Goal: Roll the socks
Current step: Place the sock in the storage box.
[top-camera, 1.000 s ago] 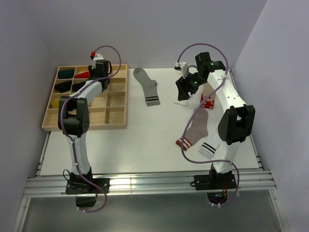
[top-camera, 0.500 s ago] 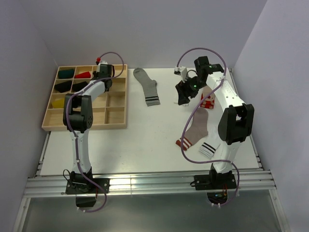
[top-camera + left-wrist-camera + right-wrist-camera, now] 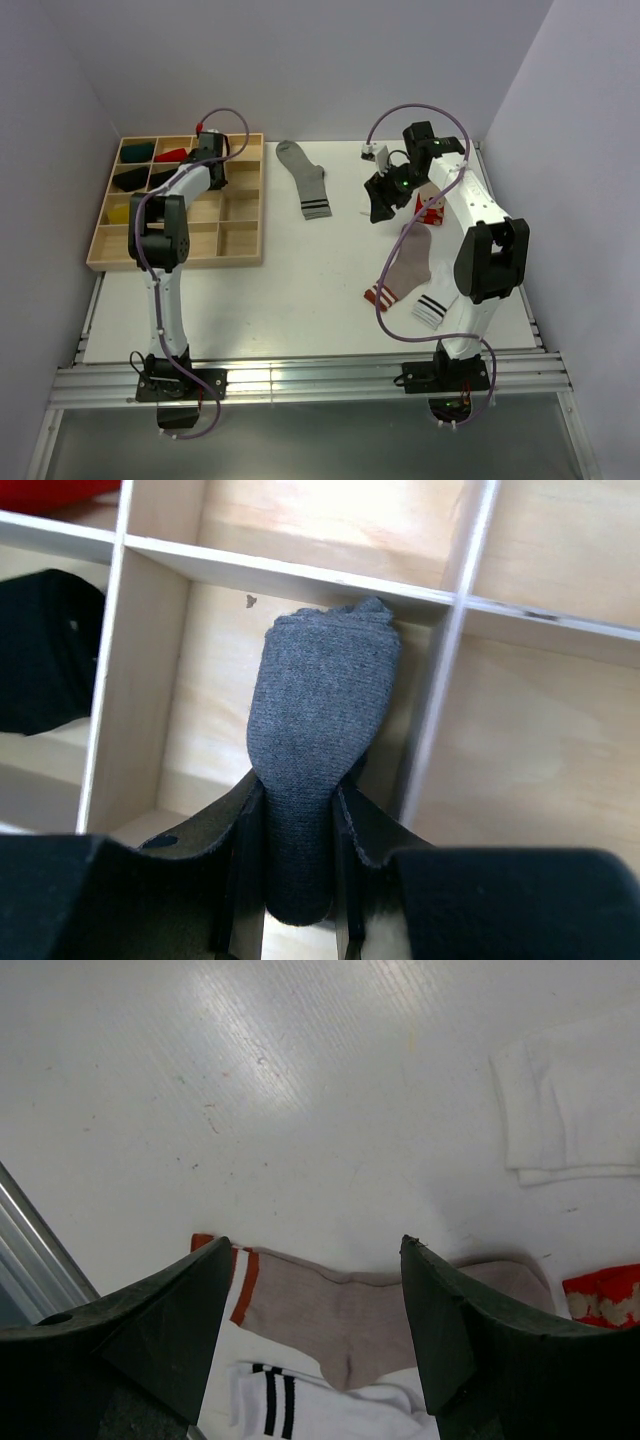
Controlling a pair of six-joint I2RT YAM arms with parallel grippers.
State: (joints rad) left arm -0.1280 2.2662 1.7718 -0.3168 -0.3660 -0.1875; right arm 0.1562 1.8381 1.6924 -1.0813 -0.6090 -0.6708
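Sock (image 3: 318,710) in left gripper (image 3: 298,798), now lower over tray (image 3: 300,577)

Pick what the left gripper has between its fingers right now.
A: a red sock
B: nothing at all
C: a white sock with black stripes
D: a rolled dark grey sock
D: the left wrist view shows the left gripper clamped on a rolled dark grey sock, with a compartment of the wooden tray behind it.

One tray (image 3: 240,252), two arms (image 3: 165,235), one rolled grey sock (image 3: 320,720), one taupe sock (image 3: 408,262).
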